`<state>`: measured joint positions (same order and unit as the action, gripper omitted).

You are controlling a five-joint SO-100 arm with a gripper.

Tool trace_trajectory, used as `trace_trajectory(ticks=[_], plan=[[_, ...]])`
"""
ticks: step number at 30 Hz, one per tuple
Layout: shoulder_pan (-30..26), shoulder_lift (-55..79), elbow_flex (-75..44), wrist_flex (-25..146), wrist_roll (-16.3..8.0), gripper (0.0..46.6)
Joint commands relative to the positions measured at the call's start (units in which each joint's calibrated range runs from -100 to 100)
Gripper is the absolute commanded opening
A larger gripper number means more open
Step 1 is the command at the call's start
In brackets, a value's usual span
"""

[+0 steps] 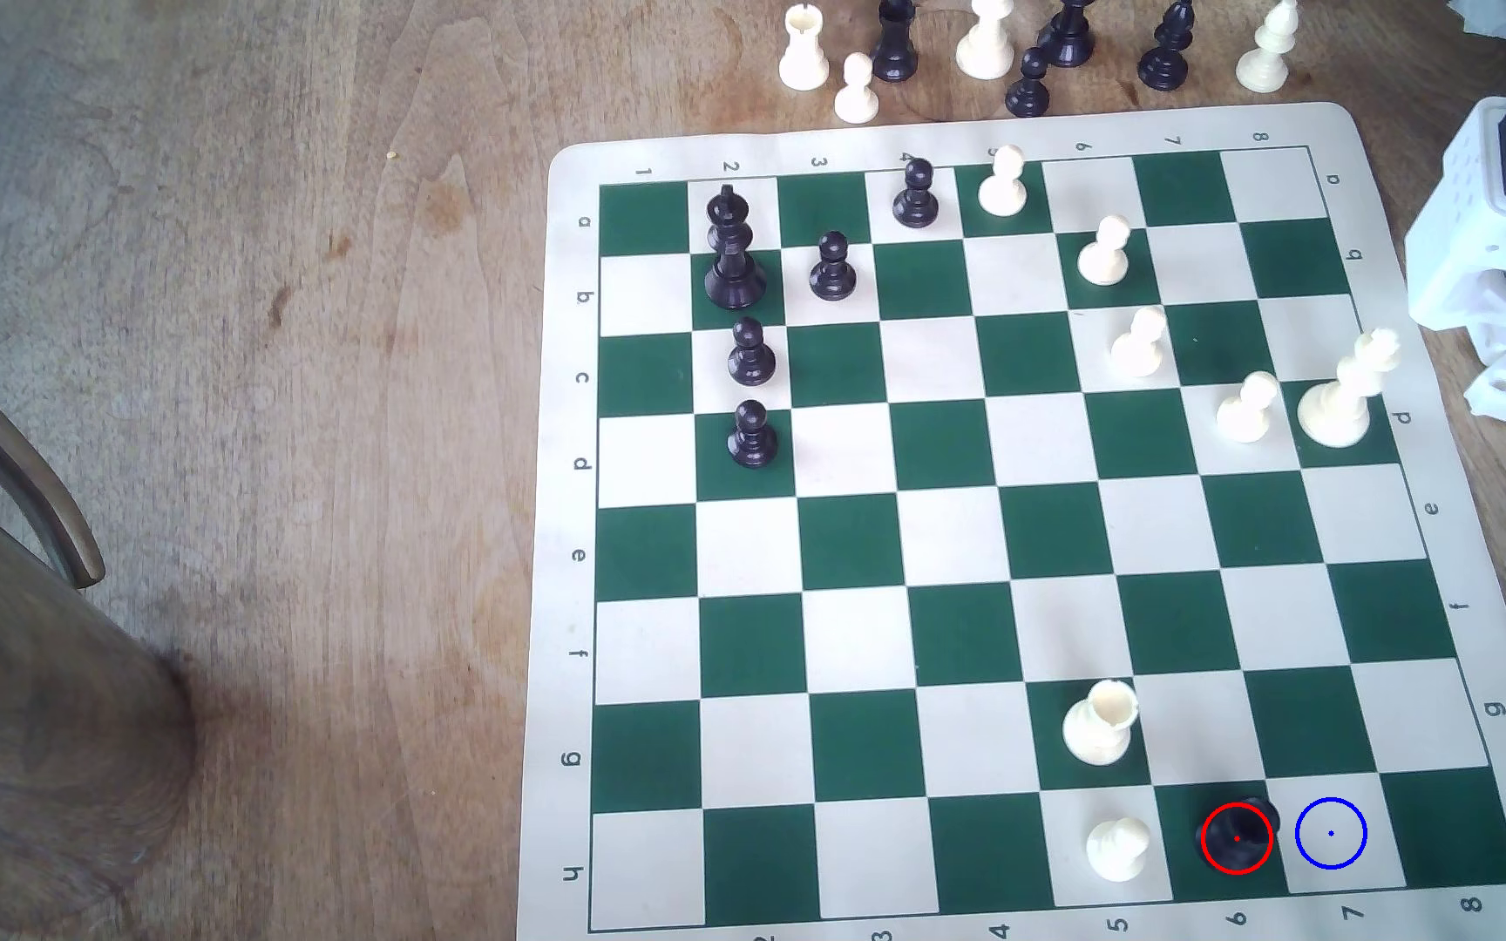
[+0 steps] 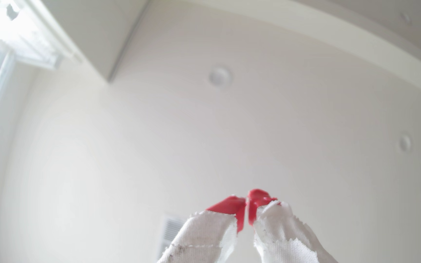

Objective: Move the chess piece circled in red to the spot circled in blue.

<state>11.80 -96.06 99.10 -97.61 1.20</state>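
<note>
A: Chess piece sits low right in the exterior view, on a green square, spot just beside it to that view's right.

B: Yep. Hand is pointed up at the ceiling, red tips pinched together, holding nothing. Arm base is upper right, so it's a long reach down the board's edge.

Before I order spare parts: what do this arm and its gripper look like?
The arm is white plastic with ribbed, lattice-like sections and a black part near its top; red, black and white cables loop along it. The gripper has red fingertips, and its fingers are wrapped in frayed white cloth tape with a few dark smudges.
</note>
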Motion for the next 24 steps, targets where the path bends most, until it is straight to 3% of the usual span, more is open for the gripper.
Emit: trace_trajectory(ticks=[1, 10, 16, 21, 24], plan=[[-7.3, 0.3, -1.3, 9.7, -0.2, 0.2], [-10.7, 0.3, -14.3, 35.0, -0.2, 0.2], [-11.8, 0.3, -23.8, 62.1, -0.2, 0.2], [-11.8, 0.3, -28.6, 74.9, -0.2, 0.2], [-14.3, 0.4, -33.2, 90.4, -0.2, 0.2]])
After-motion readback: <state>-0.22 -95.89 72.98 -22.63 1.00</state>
